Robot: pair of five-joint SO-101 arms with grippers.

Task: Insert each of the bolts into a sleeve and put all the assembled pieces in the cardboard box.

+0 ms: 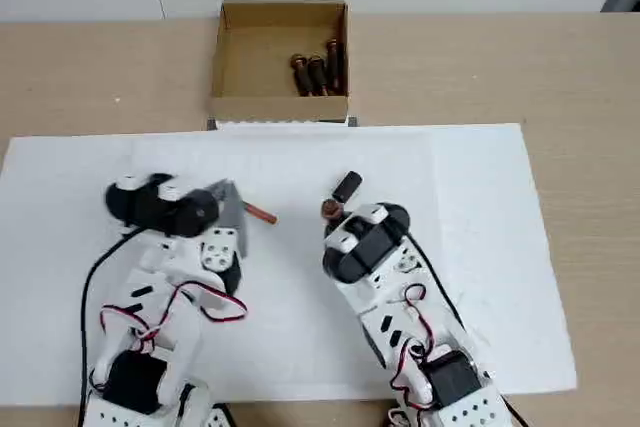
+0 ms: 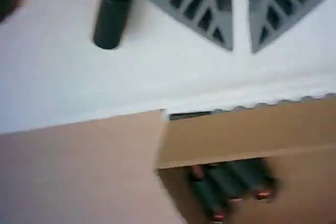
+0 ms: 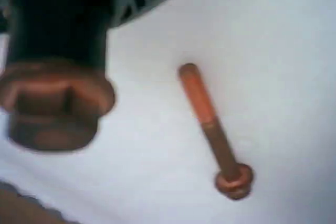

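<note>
My right gripper (image 1: 338, 203) is shut on a black sleeve (image 1: 347, 187) with a copper bolt head (image 1: 331, 209) at its lower end. The right wrist view shows that sleeve (image 3: 58, 19) and bolt head (image 3: 52, 108) up close. A loose copper bolt (image 1: 260, 213) lies on the white sheet beside the tip of my left gripper (image 1: 232, 209); the same bolt (image 3: 212, 129) lies flat in the right wrist view. The left gripper (image 2: 242, 50) has a narrow gap between its grey fingers (image 2: 210, 9) and holds nothing. Beyond it another black sleeve (image 2: 112, 17) shows.
The cardboard box (image 1: 280, 107) stands at the sheet's far edge with several assembled pieces (image 1: 318, 72) in its right half; its wall (image 2: 236, 135) and those pieces (image 2: 226, 187) also appear in the left wrist view. The white sheet (image 1: 480, 247) covers the table's middle.
</note>
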